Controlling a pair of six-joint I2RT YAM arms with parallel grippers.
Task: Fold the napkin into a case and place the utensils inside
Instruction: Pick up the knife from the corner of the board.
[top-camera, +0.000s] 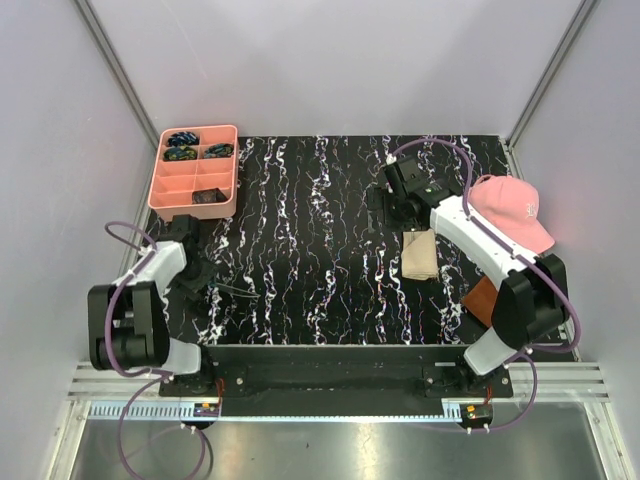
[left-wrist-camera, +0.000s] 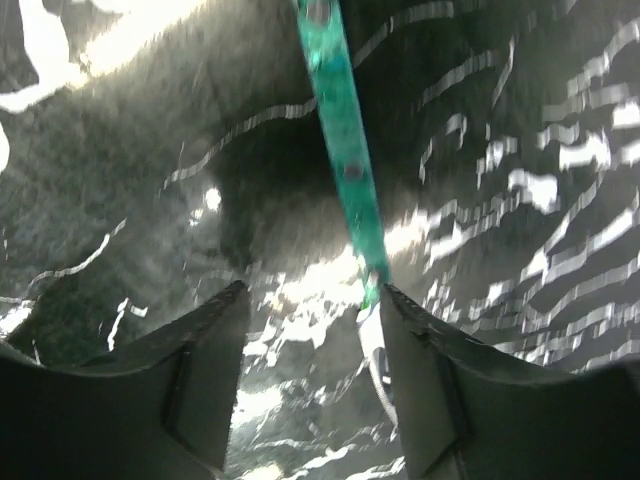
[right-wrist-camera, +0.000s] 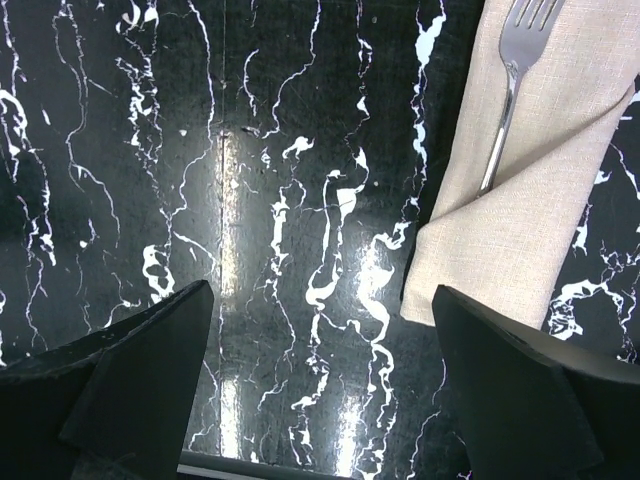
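- Foreground, by my bases: brown square (top-camera: 483, 298), just near-right of the napkin (top-camera: 421, 255).
- Next out: loose utensil (top-camera: 238, 291) flat on the marbled table (top-camera: 320, 230), well left of the napkin.
- My left claw (left-wrist-camera: 310, 295) sits over that utensil, as far left of the napkin. Its fingers are spread and the table shows between them. The utensil reads green and blurred here and touches the inner face of one finger only, so it is not pinched.
- The napkin is folded to a narrow tan case under my right forearm. The fork (right-wrist-camera: 515, 70) has its handle tucked under the fold, tines out.
- Pink cap (top-camera: 515, 210): right of the napkin, slightly farther.
- My right claw (right-wrist-camera: 320, 290) is just past the napkin's far end, fingers wide apart with nothing between.
- Pink tray (top-camera: 195, 172): far-left of the napkin, with small dark items (top-camera: 182, 140) in its far compartments.
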